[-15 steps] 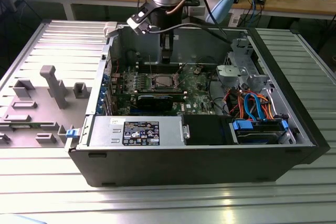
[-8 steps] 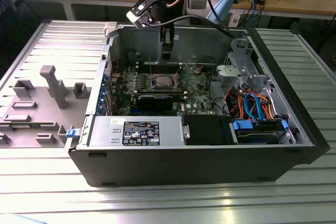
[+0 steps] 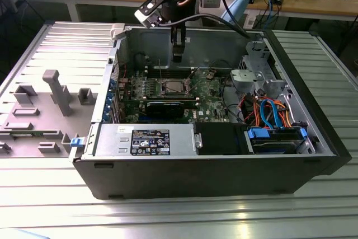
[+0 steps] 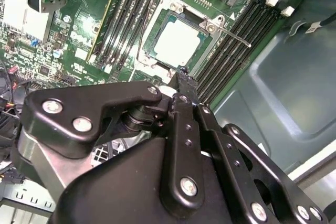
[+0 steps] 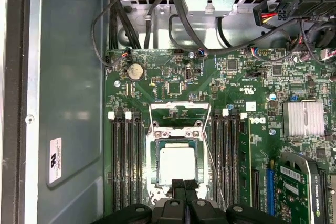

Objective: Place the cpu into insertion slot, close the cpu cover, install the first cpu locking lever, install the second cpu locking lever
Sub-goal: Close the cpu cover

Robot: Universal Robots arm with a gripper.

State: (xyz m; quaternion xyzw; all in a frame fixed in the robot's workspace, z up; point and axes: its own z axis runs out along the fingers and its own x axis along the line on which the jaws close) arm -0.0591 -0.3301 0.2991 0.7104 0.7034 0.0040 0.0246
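The cpu [image 5: 177,164] lies flat in the insertion slot [image 5: 155,167] on the green motherboard, its silvery top also visible in the second wrist view [image 4: 177,41]. The cpu cover [image 5: 176,134], a thin silver frame, stands open beside the chip [image 4: 206,26]. One thin wire locking lever [image 4: 233,34] angles out from the socket's side [image 5: 212,169]. My gripper [image 5: 184,185] hovers just above the socket's edge with both black fingers pressed together and nothing between them. In the exterior view the gripper [image 3: 177,55] hangs inside the open case above the socket [image 3: 170,86].
Long black memory slots [image 5: 125,161] flank the socket on both sides. A black graphics card [image 3: 168,106] and a grey-labelled power supply [image 3: 148,140] sit toward the case front. Cable bundles [image 3: 268,110] and a drive cage [image 3: 251,79] fill the exterior view's right.
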